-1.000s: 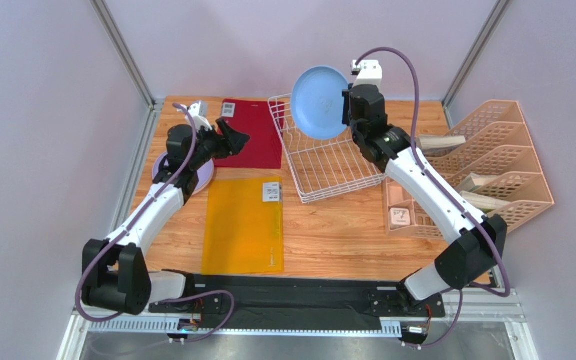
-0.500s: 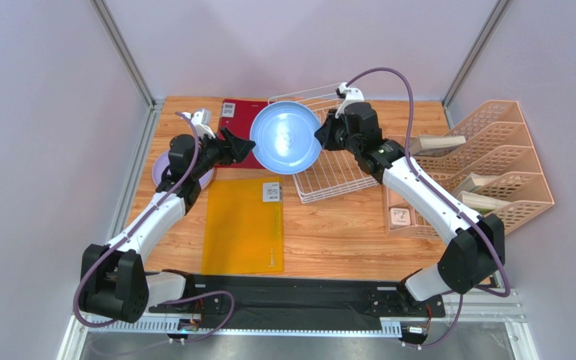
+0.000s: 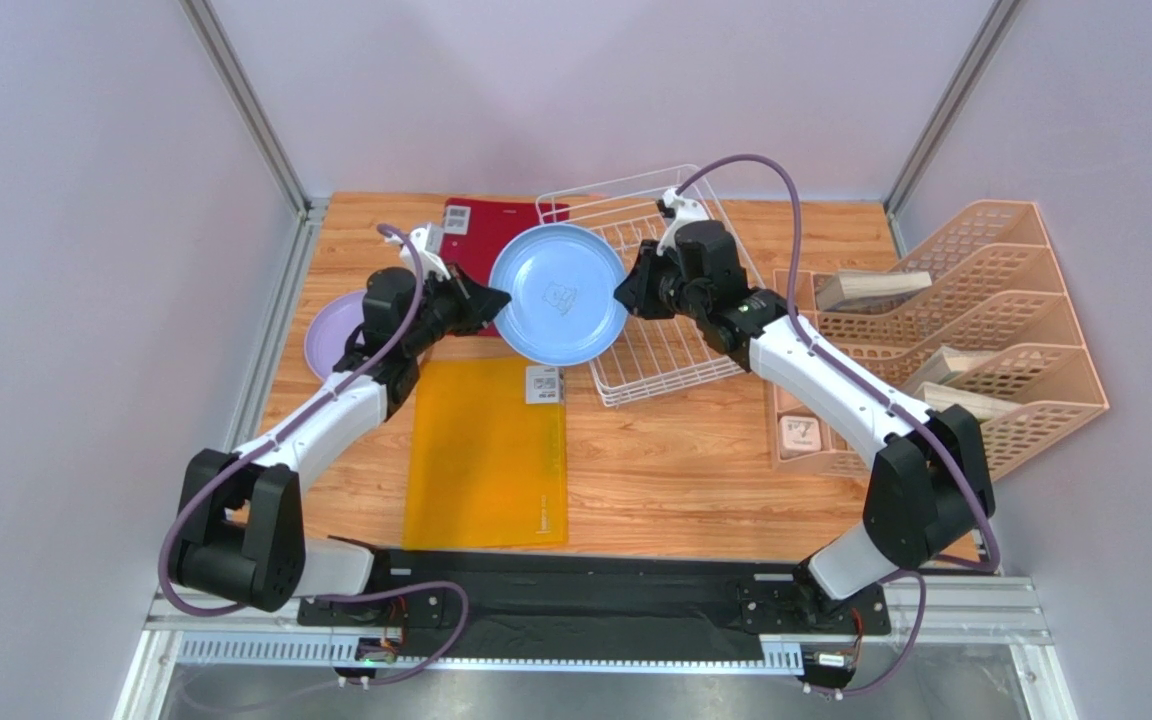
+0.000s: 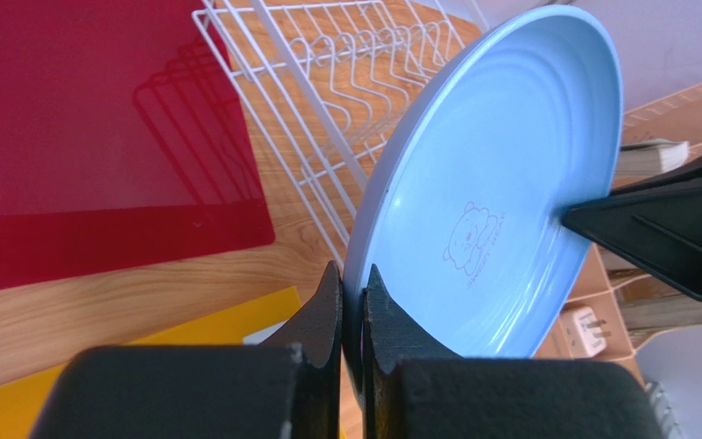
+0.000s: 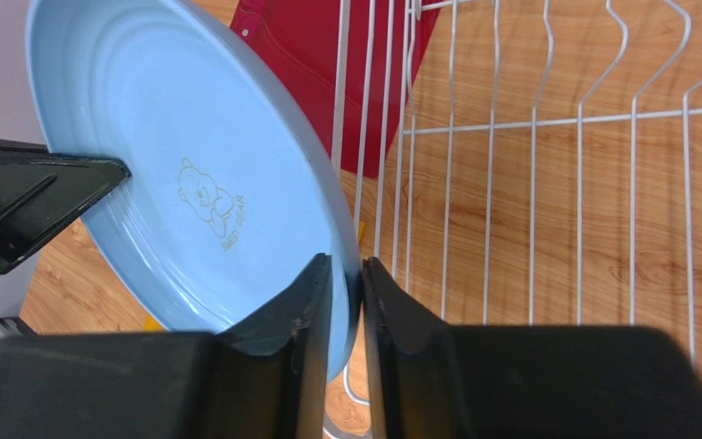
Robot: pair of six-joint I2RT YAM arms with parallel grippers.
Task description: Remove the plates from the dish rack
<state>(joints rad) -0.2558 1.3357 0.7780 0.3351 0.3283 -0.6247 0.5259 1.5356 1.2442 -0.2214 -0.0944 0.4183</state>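
Handover above the wooden table (image 3: 687, 450): blue plate (image 3: 558, 294) on edge in mid-air, just left of the dish rack (image 3: 672, 353), clenched at its left rim by the left gripper (image 4: 353, 279), straddled opposite by the right gripper (image 5: 345, 274), pinch there impossible to tell. Part right jaws fully before drawing left toward the lavender plate (image 3: 330, 333). Grey walls close around.

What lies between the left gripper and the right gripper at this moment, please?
The light blue plate spans the gap: the left gripper pinches one rim, the right gripper straddles the opposite rim. The top external view shows this best.
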